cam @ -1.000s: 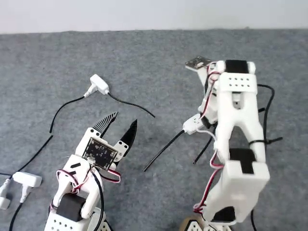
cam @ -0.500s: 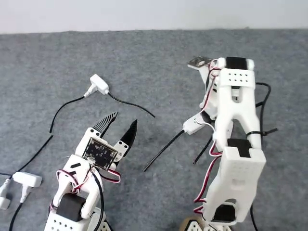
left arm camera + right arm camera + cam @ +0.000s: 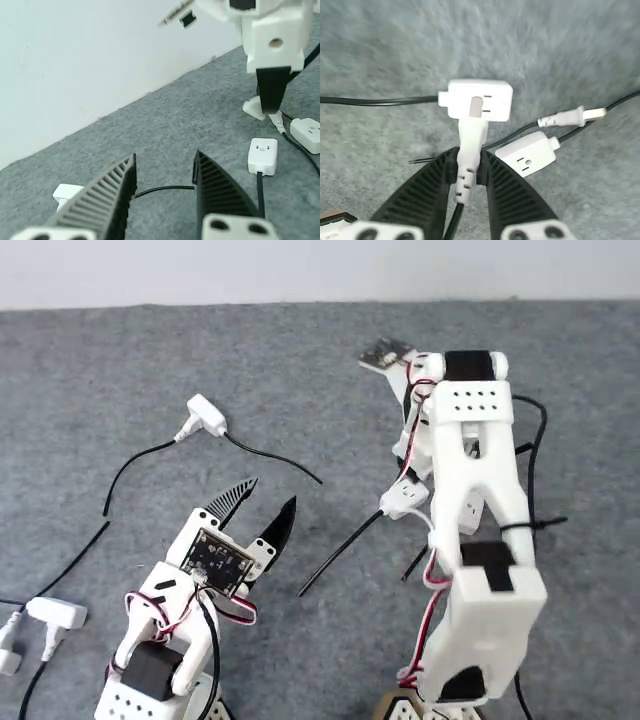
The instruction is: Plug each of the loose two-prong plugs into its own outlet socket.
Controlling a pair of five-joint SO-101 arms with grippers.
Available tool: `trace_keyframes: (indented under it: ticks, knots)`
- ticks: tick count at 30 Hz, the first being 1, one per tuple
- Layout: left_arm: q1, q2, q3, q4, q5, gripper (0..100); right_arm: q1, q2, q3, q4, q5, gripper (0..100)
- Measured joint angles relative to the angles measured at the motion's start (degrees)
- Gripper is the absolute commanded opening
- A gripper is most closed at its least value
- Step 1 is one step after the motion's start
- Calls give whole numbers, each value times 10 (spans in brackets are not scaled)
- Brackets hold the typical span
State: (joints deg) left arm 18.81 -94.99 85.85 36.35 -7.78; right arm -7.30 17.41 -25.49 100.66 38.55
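My right gripper (image 3: 468, 162) is shut on a white two-prong plug (image 3: 468, 145). The plug's prongs lie over the face of a white outlet socket (image 3: 492, 100) on a black cord; I cannot tell whether they are inserted. A second socket (image 3: 527, 152) and a loose plug (image 3: 567, 118) lie just beside it. From above, the right arm (image 3: 470, 470) covers its gripper, with that socket (image 3: 405, 498) at its side. My left gripper (image 3: 257, 510) is open and holds nothing, over bare carpet. Its wrist view shows its open gripper (image 3: 164, 162) and two sockets (image 3: 262, 156) (image 3: 307, 134) farther off.
A white connector (image 3: 205, 417) with black cord lies beyond the left gripper. Another white socket (image 3: 55, 613) and a plug (image 3: 8, 655) rest at the left edge. Black cords (image 3: 340, 555) cross the grey carpet between the arms. A pale wall (image 3: 320, 270) bounds the far side.
The right arm has swung left and away from the camera, carrying its wrist over the socket. The left gripper has shifted slightly right and toward the near edge, still open.
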Motion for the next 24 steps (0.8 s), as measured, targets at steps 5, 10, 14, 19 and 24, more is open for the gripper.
trace_keyframes:
  ticks: [5, 10, 14, 19, 24]
  knots:
    - [0, 0, 0, 0, 0, 188, -91, -118, 90, 0, -23, 8]
    - [0, 0, 0, 0, 0, 188, -183, -256, 184, 0, -51, 8]
    - [0, 0, 0, 0, 0, 188, -260, -352, 257, 0, -85, 8]
    - [0, 0, -1, 0, 0, 188, -322, -402, 295, 0, -117, 8]
    - [0, 0, -1, 0, 0, 188, -326, -406, 295, 0, -126, 8]
